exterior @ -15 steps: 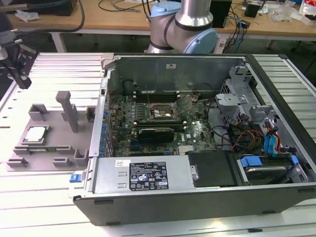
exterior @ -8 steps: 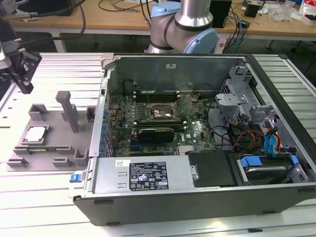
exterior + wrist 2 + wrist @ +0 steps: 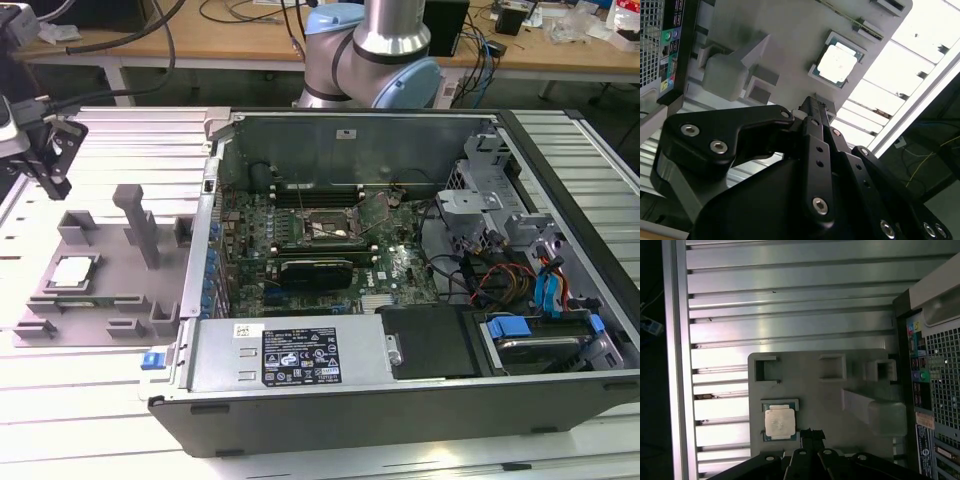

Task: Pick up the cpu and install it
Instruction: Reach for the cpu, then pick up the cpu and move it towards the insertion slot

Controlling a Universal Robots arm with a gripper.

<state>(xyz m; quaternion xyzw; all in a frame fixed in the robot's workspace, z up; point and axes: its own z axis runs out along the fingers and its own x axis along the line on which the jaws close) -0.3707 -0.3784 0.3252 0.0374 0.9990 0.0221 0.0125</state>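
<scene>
Close under the wrist cameras, the gripper (image 3: 810, 432) has its dark fingers drawn together with nothing between them, and it hangs in the air above a grey holder (image 3: 805, 385), touching nothing. Just past the fingertips (image 3: 812, 106) lies the cpu (image 3: 780, 421). It is a small flat square with a pale, silvery-white top plate that catches the light, framed by a thin darker greenish edge. It sits level in a shallow recess of the holder. In the exterior view the cpu (image 3: 72, 271) rests toward the holder's end at that view's left, with the gripper (image 3: 55, 188) above and behind it, well clear. One tall grey post stands upright on the holder, which lies on a ribbed aluminium table (image 3: 90, 420). Beside it, to the exterior view's right, an open computer case (image 3: 400, 400) lies on its side with its motherboard (image 3: 330, 260) exposed. Beyond the case rises the arm's blue-and-silver base (image 3: 370, 60).
</scene>
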